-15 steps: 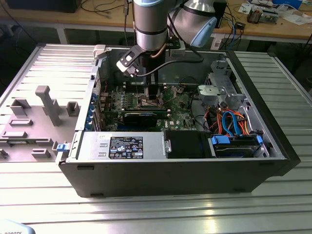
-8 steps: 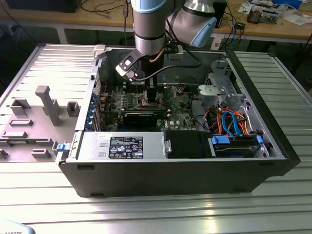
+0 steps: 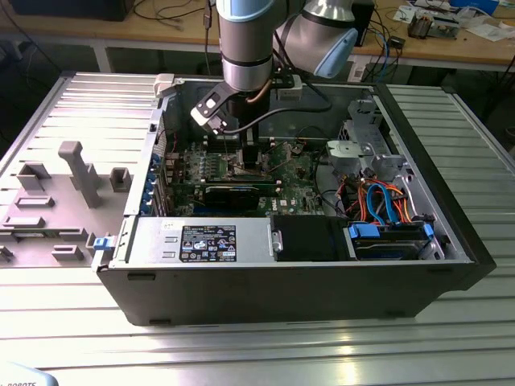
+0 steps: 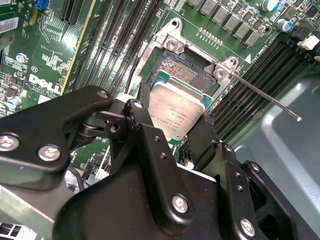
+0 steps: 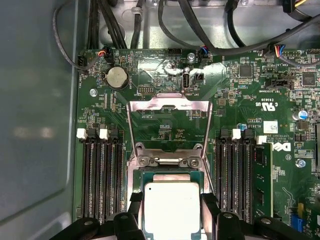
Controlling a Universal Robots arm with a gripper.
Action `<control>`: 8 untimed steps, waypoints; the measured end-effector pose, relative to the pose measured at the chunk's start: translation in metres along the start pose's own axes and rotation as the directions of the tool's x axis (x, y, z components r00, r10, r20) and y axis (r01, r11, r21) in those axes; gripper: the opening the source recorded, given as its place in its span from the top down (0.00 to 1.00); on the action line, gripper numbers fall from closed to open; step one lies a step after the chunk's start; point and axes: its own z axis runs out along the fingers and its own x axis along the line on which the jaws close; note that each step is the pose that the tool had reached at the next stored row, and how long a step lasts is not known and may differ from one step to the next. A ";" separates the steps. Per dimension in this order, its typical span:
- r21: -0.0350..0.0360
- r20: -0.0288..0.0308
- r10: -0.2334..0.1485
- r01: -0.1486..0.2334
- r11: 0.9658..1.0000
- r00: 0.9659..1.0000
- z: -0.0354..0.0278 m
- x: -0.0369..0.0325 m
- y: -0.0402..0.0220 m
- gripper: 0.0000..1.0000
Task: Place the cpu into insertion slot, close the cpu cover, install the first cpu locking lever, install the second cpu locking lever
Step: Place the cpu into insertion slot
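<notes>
I've got the cpu (image 4: 176, 107) clamped between the jaws by two opposite edges, grey face up, hanging right over the insertion slot (image 4: 186, 67). From the second wrist view it doesn't look seated to me, since a strip of the dark pin field shows past its far edge. That's my first worry: if the chip goes down offset or a touch tilted, a corner could land on those pins and bend them, and I can't tell from here whether its edges are square to the silver rim. In the first wrist view the cpu (image 5: 171, 205) looks fairly centred under the cpu cover (image 5: 169, 105), which stands raised on its hinge just beyond the slot. The cover sits close enough that a drift of the arm that way could knock it down onto the chip. The thin locking lever (image 4: 265, 96) sticks out free to one side, near the jaws, and could snag them. The black memory slots (image 5: 102, 180) flank the socket closely, so there's little room for the jaws to spread. A weak grip could also let the chip slip.
</notes>
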 end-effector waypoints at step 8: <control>0.001 0.042 0.001 -0.001 1.000 0.999 0.0192 0.0076 -0.0050 0.46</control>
